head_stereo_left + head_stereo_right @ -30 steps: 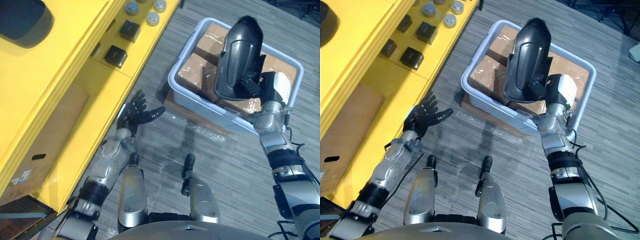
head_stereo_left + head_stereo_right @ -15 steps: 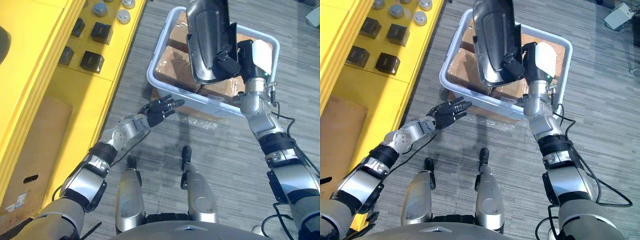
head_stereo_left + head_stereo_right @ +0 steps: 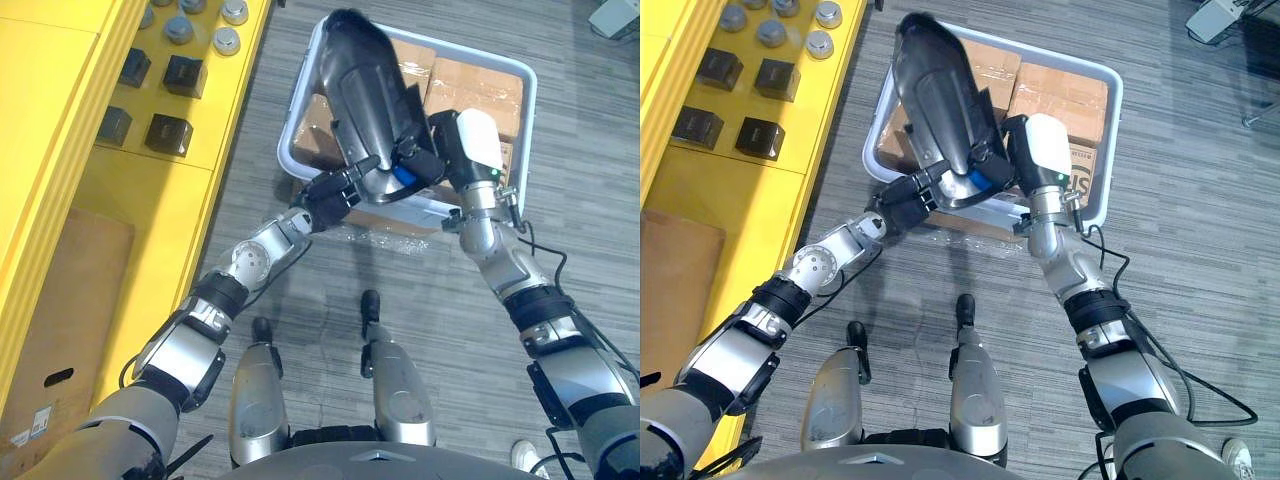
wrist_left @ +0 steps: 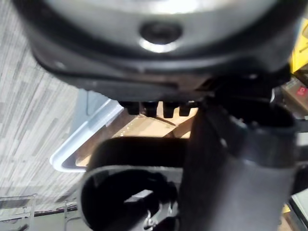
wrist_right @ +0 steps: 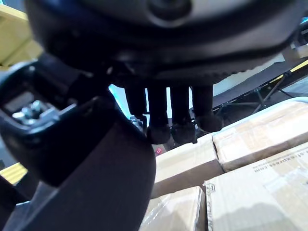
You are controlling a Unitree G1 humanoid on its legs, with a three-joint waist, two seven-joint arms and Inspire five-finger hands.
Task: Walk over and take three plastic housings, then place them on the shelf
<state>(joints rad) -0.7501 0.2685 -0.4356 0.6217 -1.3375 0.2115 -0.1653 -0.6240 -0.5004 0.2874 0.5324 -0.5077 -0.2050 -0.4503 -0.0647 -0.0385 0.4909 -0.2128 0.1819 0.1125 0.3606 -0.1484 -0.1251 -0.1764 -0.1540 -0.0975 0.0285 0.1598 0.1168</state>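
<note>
A long dark plastic housing is held up over the bin, tilted with its narrow end away from me. My right hand is shut on its lower end, fingers curled over the rim. My left hand reaches in from the left, and its fingers touch the housing's lower left edge with little curl. The housing's underside looms close in the left wrist view. The yellow shelf runs along the left.
A pale blue bin on the floor holds wrapped cardboard boxes. Black cubes and grey round parts lie on the shelf's step. A brown cardboard box sits low under the shelf. Grey floor lies between me and the bin.
My left hand has swung right and up from open air to the housing's lower edge. The right hand has tipped the housing over to the left. The camera has shifted too.
</note>
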